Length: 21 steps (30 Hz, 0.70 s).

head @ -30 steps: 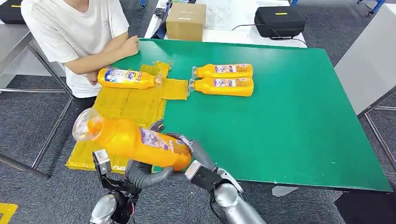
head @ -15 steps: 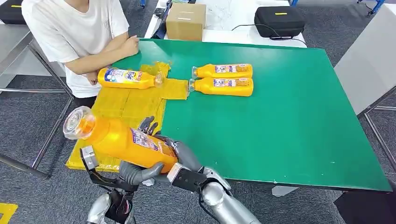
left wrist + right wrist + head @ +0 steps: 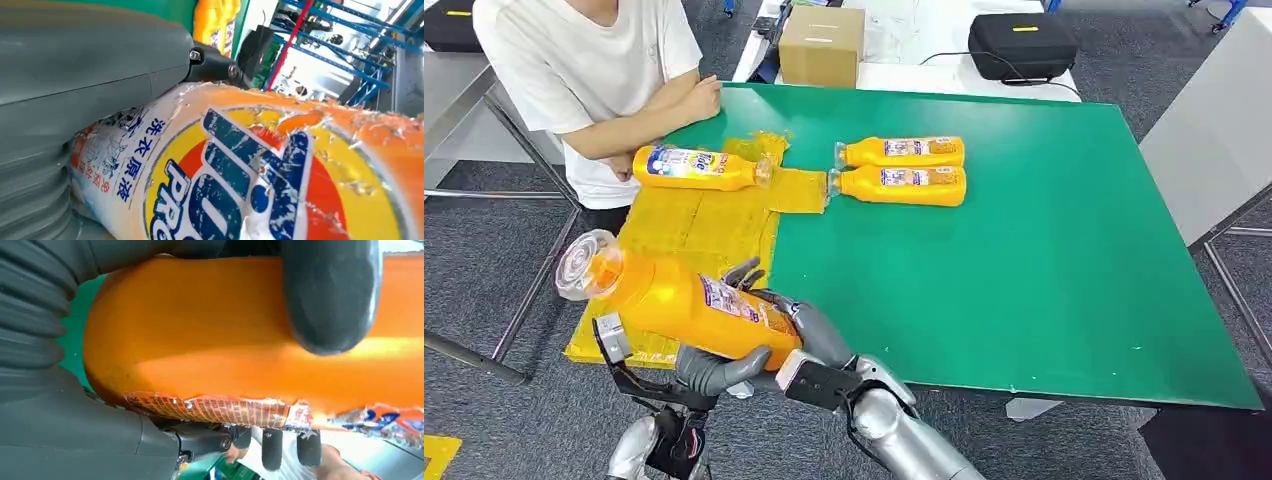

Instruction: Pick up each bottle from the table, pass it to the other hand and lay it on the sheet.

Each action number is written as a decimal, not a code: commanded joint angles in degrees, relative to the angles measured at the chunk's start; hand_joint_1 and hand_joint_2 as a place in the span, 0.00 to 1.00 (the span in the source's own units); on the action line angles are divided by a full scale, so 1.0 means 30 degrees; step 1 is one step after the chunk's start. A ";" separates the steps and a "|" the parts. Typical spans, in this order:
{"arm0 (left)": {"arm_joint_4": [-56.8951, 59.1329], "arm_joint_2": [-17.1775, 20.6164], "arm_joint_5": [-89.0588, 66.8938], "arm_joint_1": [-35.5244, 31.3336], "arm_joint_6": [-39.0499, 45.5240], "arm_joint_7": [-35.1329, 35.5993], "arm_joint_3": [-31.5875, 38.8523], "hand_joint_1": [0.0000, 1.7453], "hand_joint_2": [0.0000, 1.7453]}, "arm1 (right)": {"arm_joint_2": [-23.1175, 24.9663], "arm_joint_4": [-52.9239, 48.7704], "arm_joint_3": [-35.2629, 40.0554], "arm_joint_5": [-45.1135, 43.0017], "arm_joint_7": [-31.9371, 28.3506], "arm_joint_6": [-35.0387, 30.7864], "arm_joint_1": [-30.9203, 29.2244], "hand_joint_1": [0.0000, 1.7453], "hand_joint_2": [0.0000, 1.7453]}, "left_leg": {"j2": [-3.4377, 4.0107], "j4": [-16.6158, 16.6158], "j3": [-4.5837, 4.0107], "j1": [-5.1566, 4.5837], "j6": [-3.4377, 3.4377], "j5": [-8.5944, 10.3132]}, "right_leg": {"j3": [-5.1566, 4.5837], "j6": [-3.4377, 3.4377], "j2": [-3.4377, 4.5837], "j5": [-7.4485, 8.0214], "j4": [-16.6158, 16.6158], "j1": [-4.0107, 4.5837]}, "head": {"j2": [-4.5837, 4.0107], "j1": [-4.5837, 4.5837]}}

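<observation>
An orange bottle with a clear cap hangs tilted over the near end of the yellow sheet, cap pointing left. My left hand grips it from below, and its label fills the left wrist view. My right hand wraps the base end, with the thumb pressed on the orange body. Another bottle lies on the sheet's far end. Two more bottles lie side by side on the green table.
A person in a white shirt leans on the table's far left corner, forearms close to the sheet. A cardboard box and a black case sit on a white table beyond. The green table's right half is bare.
Both hands and the held bottle have shifted left and slightly nearer to me, over the sheet's near end. The other bottles and the person have not moved.
</observation>
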 commanded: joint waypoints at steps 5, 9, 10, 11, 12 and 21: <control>0.0879 -0.0332 0.2104 -0.1539 -0.0500 0.0827 0.1278 1.00 1.00 | -0.1833 -0.0973 0.0605 0.1759 0.0745 -0.1990 0.3512 0.00 0.00 | -0.0112 -0.0038 0.0083 0.0013 -0.0009 -0.0008 | 0.0110 -0.0016 -0.0118 -0.0044 -0.0041 0.0014 | 0.0000 0.0000; 0.0475 -0.0737 0.2851 -0.1399 0.0593 0.1094 0.2363 1.00 1.00 | -0.2233 -0.2268 -0.0392 0.1668 0.0670 -0.2432 0.5257 0.00 0.00 | -0.0171 -0.0030 0.0140 0.0024 -0.0019 -0.0039 | 0.0182 -0.0025 -0.0180 -0.0088 -0.0041 0.0025 | 0.0000 0.0000; 0.0392 -0.0710 0.2842 -0.1346 0.0832 0.1084 0.2531 1.00 1.00 | -0.2323 -0.2266 -0.0372 0.1724 0.0635 -0.2675 0.5494 0.00 0.00 | -0.0137 -0.0032 0.0090 0.0019 -0.0017 -0.0025 | 0.0122 -0.0017 -0.0146 -0.0057 -0.0047 0.0020 | 0.0000 0.0000; 0.0334 -0.0614 0.2823 -0.1295 0.0914 0.1064 0.2661 1.00 1.00 | -0.2426 -0.2252 -0.0341 0.1685 0.0575 -0.2868 0.5739 0.00 0.00 | -0.0125 -0.0028 0.0070 0.0013 -0.0016 -0.0022 | 0.0095 -0.0017 -0.0134 -0.0052 -0.0035 0.0012 | 0.0000 -0.0007; 0.0388 -0.0534 0.2720 -0.1307 0.1109 0.1059 0.2794 1.00 1.00 | -0.2509 -0.2248 -0.0339 0.1750 0.0489 -0.3379 0.5913 0.00 0.00 | -0.0135 -0.0041 0.0120 0.0017 -0.0019 -0.0037 | 0.0149 -0.0023 -0.0144 -0.0069 -0.0051 0.0017 | 0.0000 0.0007; 0.1132 0.0929 -0.5812 -0.2116 0.7635 -0.1532 0.2918 1.00 1.00 | -0.3026 -0.2523 -0.0143 0.1527 0.0659 -0.6344 0.6524 0.00 0.00 | -0.0078 -0.0024 0.0043 0.0000 -0.0019 -0.0035 | 0.0063 -0.0025 -0.0034 -0.0034 -0.0011 0.0002 | 0.0000 0.0001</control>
